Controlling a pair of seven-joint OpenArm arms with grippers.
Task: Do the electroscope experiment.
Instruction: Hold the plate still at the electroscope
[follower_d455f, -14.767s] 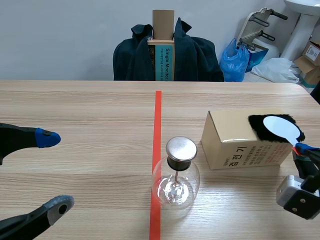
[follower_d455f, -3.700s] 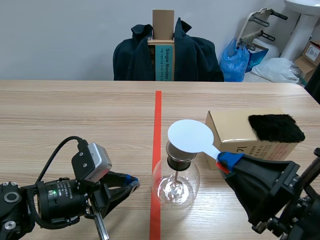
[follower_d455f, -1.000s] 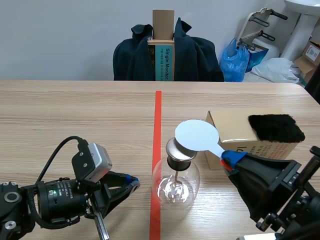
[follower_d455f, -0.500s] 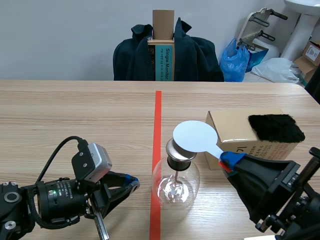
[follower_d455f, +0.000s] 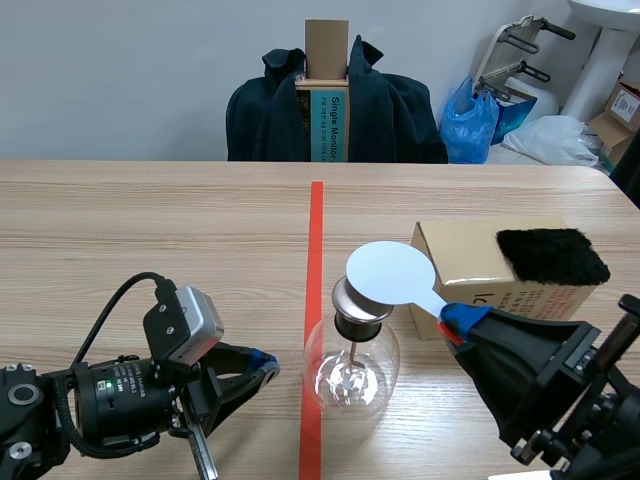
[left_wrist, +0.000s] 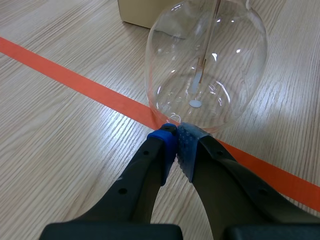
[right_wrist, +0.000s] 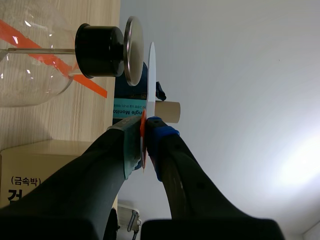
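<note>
Held low over the table (follower_d455f: 150, 230) at the near left, the left gripper (left_wrist: 176, 144) had its jaws fully closed, blue and grey-green pads pressed together with nothing between them. Its tips sat just left of the electroscope's bulb, not touching the glass. The right gripper (follower_d455f: 450, 322) came in from the near right, jaws clamped on the orange-red handle end of the white disc paddle (follower_d455f: 390, 272). The electroscope stood upright on the orange-red tape line (follower_d455f: 316, 220), near the middle of the table: a clear round glass bulb with a thin rod (right_wrist: 35, 50) running down inside, a black stopper (right_wrist: 99, 50) in the neck, and a round metal plate (follower_d455f: 356, 300) on top. The paddle's disc was held flat over that plate, covering part of it in the scene view. The right wrist view showed the disc parallel to the plate and just off it, with a narrow gap. Just behind the paddle, to the right of the tape, a cardboard box (follower_d455f: 460, 262) with Korean lettering lay on the table. A black fur pad (follower_d455f: 552, 255) lay on the box's top at its right end. Beyond the table's far edge, a dark jacket (follower_d455f: 390, 110) was draped around a tall carton, with a blue plastic bag (follower_d455f: 468, 125) to its right.
</note>
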